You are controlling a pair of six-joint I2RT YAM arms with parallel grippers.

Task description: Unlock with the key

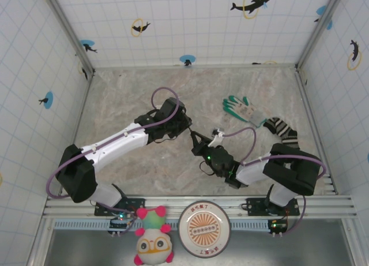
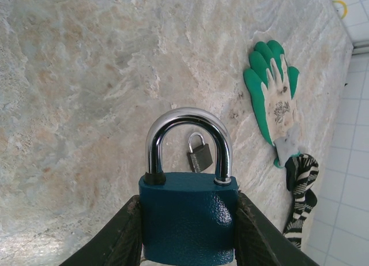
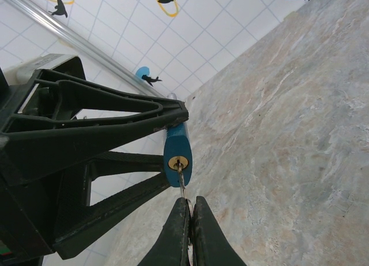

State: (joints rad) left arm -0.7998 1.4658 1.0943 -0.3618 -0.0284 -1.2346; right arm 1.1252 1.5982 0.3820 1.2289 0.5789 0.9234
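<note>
My left gripper (image 2: pixel 187 199) is shut on the blue padlock (image 2: pixel 187 220), one finger on each side of its body, holding it above the table. The silver shackle (image 2: pixel 188 119) has both legs down in the body. From the right wrist I see the padlock's underside (image 3: pixel 176 148) with its brass keyhole (image 3: pixel 178 162). The key (image 3: pixel 182 184) shows as a thin silver blade with its tip in that keyhole. My right gripper (image 3: pixel 190 201) is shut on the key; its head is hidden between the fingers. From above, the two grippers meet near the table's middle (image 1: pixel 199 142).
A green and white glove (image 1: pixel 245 109) and a striped sock (image 1: pixel 281 127) lie at the right. A small grey padlock (image 2: pixel 199 153) rests on the marble table (image 2: pixel 86 104). A plush toy (image 1: pixel 153 237) and a round disc (image 1: pixel 203 221) sit beyond the front rail.
</note>
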